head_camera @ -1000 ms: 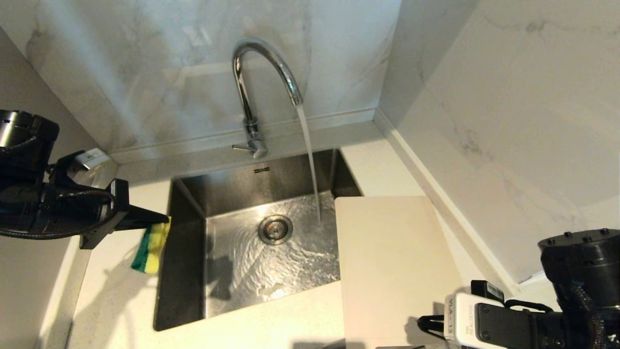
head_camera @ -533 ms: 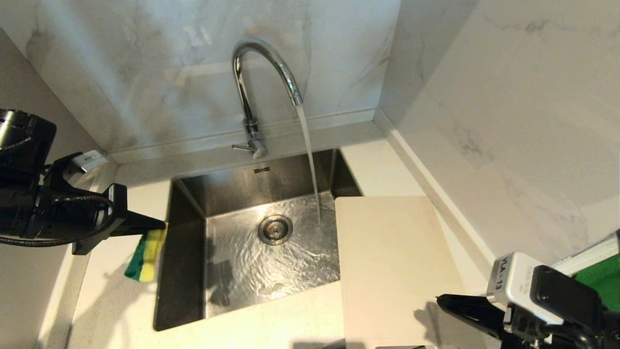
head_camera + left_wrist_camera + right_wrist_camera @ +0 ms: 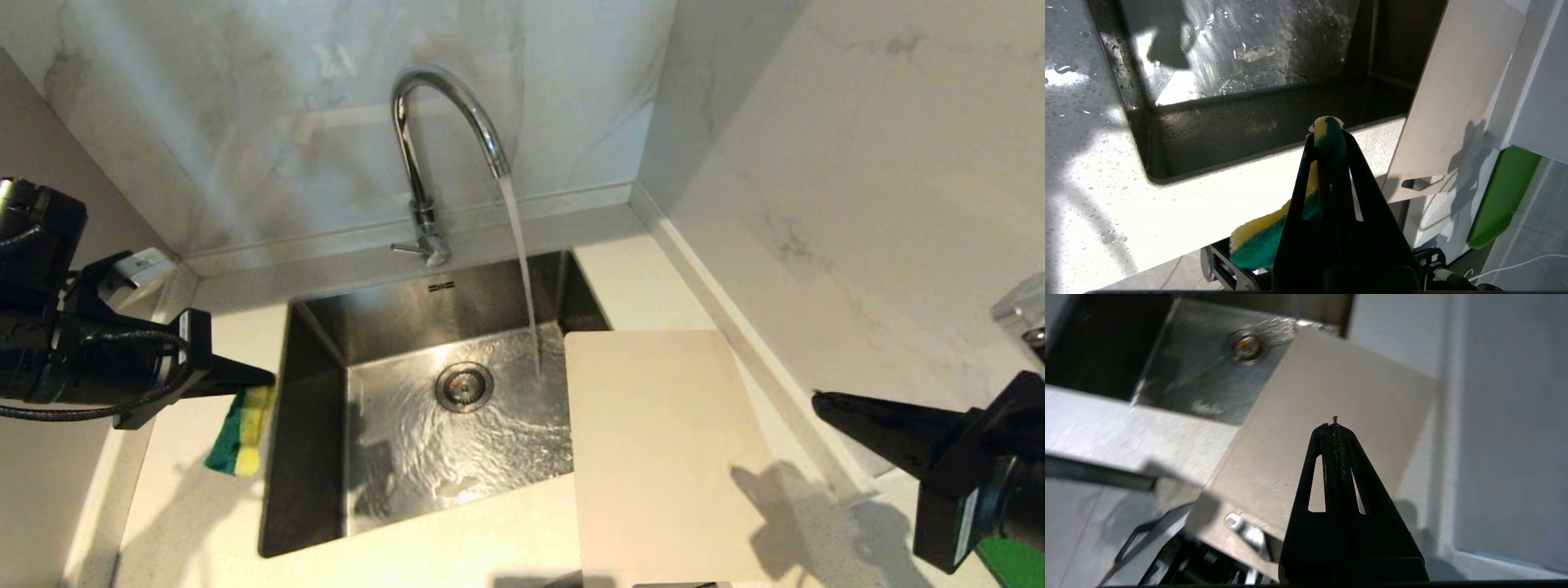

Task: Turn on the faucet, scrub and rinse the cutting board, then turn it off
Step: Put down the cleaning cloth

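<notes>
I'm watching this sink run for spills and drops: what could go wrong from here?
1. The cutting board lies on the counter with an edge over the sink, dry beside the running stream; nudged carelessly, it might tip in.
2. The left tool pinches only one end of the sponge, so scrubbing pressure could pull it loose.
3. The right tool is shut and empty, so the board may slide when scrubbed.

The near end of the large off-white plastic cutting board [image 3: 665, 457] runs off the head view's lower edge. The green-and-yellow sponge [image 3: 1274, 232] is partly hidden behind the left gripper's [image 3: 1331, 134] black jaws.
</notes>
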Controlling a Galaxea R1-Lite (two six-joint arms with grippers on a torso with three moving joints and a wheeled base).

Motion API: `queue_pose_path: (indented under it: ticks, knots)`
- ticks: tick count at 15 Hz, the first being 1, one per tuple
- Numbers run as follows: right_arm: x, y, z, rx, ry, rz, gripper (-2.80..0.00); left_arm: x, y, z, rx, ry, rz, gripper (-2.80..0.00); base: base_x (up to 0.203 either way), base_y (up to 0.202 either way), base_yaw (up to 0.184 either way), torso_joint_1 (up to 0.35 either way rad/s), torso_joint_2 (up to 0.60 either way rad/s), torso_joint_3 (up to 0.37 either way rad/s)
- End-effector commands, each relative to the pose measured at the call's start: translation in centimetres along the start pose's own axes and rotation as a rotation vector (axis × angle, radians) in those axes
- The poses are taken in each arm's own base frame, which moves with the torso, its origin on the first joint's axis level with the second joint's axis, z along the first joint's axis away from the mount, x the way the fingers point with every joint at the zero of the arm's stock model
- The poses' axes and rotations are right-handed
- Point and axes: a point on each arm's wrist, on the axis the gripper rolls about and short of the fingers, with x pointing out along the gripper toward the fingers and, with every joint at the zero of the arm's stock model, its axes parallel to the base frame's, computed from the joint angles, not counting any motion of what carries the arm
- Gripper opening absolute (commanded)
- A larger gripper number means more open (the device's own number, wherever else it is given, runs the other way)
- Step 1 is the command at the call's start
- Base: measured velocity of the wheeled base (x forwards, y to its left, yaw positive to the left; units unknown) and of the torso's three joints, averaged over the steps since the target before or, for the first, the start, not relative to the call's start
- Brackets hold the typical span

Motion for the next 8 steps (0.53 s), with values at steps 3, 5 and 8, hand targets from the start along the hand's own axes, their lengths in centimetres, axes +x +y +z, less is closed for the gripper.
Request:
queue_pose_path:
  ticks: [3, 5, 8]
  knots:
    - [-3.4, -0.4, 0.2, 0.059, -0.089, -0.166, -2.80, 0.1, 0.1, -0.1, -0.005, 0.004, 0.008, -2.80, 0.000, 0.000, 0.000, 0.000, 0.00, 0.000]
    - [-3.8, -0.7, -0.8, 0.105, -0.071, -0.235, -2.80, 0.1, 0.1, -0.2, -0.009, 0.005, 0.009, -2.80, 0.000, 0.000, 0.000, 0.000, 0.00, 0.000]
    - [-3.7, -1.2, -2.2, 0.220, -0.032, -0.312, -2.80, 0.2, 0.3, -0.3, -0.011, 0.010, 0.014, -2.80, 0.000, 0.000, 0.000, 0.000, 0.00, 0.000]
